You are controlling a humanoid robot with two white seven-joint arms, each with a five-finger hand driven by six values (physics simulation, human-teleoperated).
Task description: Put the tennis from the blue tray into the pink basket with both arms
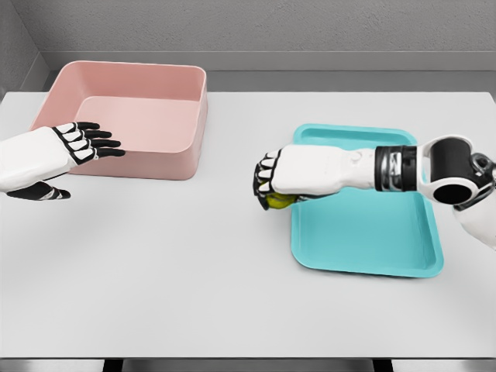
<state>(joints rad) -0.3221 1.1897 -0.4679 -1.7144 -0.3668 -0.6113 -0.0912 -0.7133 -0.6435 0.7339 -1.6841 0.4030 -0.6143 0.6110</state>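
Right hand [273, 183] clamped on tennis ball [280, 201] at blue tray [372, 248] edge, left hand [74, 147] spread beside pink basket [167, 159]

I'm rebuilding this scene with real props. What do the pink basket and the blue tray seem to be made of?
Pink basket: looks like moulded plastic, matte, with thick smooth walls, rounded corners and no weave.
Blue tray: probably plastic too, thin and shallow, with a raised rounded rim and an even, low-sheen surface.
Both are simulator renders, so the material is only a guess from the look.

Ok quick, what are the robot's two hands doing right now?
Left hand: open, fingers spread, holding nothing, by the pink basket.
Right hand: shut on the tennis ball, at the blue tray's left edge.
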